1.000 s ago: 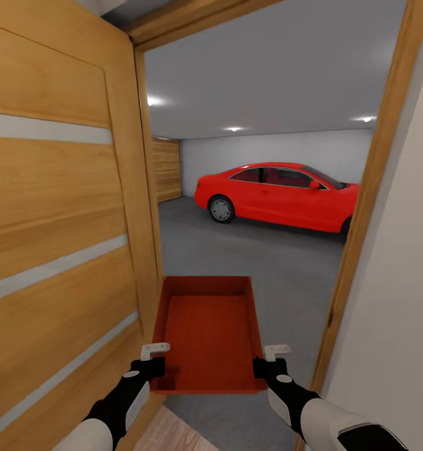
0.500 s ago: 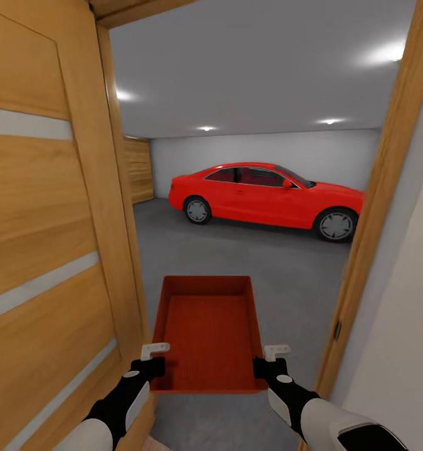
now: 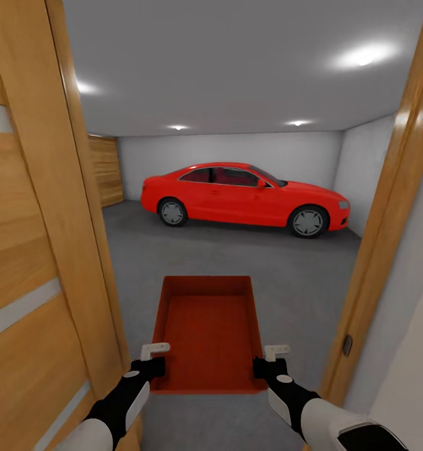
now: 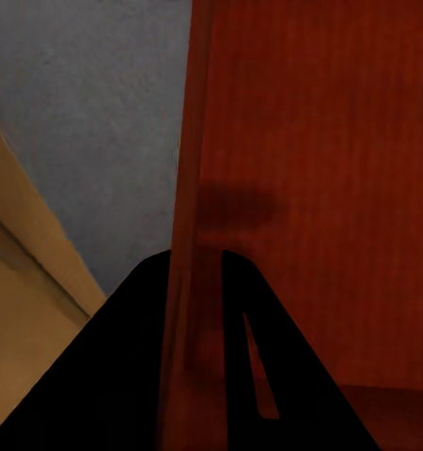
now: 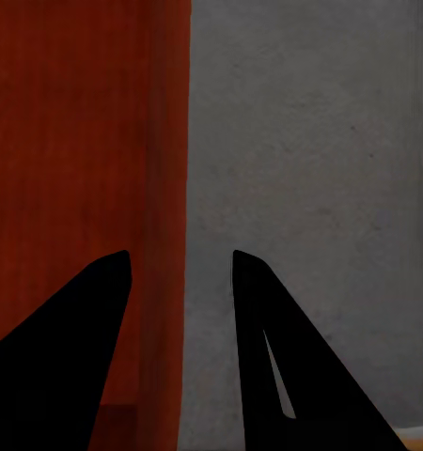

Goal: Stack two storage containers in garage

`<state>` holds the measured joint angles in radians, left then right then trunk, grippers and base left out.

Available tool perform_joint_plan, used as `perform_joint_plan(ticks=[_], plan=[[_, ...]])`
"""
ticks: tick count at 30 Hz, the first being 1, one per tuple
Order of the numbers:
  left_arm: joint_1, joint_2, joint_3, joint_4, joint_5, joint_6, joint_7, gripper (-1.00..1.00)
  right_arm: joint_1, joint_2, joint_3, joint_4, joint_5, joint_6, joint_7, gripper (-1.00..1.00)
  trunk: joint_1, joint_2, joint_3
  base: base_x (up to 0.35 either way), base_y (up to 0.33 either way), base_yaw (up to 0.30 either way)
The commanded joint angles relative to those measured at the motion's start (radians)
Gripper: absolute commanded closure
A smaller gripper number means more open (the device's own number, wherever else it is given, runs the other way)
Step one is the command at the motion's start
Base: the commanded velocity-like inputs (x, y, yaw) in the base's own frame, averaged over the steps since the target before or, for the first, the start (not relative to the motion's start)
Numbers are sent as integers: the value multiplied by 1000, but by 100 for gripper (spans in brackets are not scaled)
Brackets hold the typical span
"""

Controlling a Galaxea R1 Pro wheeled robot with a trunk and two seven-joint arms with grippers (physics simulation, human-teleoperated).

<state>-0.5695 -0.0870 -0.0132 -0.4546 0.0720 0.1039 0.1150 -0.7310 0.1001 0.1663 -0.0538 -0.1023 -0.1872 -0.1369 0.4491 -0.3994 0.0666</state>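
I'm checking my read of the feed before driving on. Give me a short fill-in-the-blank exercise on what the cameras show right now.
1. The storage container held between the left gripper and the right gripper is coloured ____.
2. Ahead on the grey floor stands a red ____.
3. The wooden door stands on the robot's ____ side.
4. Inside, the container holds ____.

Missing words: orange-red; car; left; nothing
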Motion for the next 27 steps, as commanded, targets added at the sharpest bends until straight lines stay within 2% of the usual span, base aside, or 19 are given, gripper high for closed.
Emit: perform_joint_plan(ticks=[1, 17, 27], plan=[[0, 0, 19, -1, 34, 7, 8, 100, -1, 7, -33, -4, 6, -6, 0, 100, 1, -1, 0, 292, 226, -283], [0, 0, 19, -3, 32, 7, 8, 100, -1, 7, -33, -3, 6, -6, 0, 100, 1, -1, 0, 274, 185, -283], [0, 0, 18, -6, 32, 6, 8, 100, -1, 7, -33, -3, 6, -6, 0, 100, 1, -1, 0, 41, 17, -280]])
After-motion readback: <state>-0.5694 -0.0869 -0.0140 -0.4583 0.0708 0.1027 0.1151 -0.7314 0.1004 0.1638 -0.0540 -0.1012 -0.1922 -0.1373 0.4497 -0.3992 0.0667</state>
